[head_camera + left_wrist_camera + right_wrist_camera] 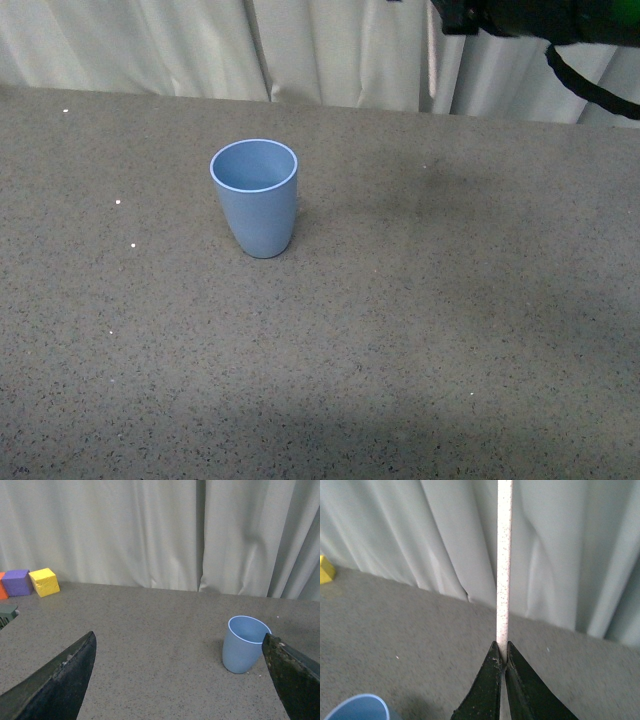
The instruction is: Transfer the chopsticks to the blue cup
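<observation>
Right gripper jaws clamped on the chopsticks, which run straight out past the tips. Left gripper jaws wide apart. I see the blue cup upright ahead of them, near one jaw.

I am finding bare table lying open all around the blue cup, its mouth facing upward. The yellow block and purple block are sitting well apart from it, by the curtain.
</observation>
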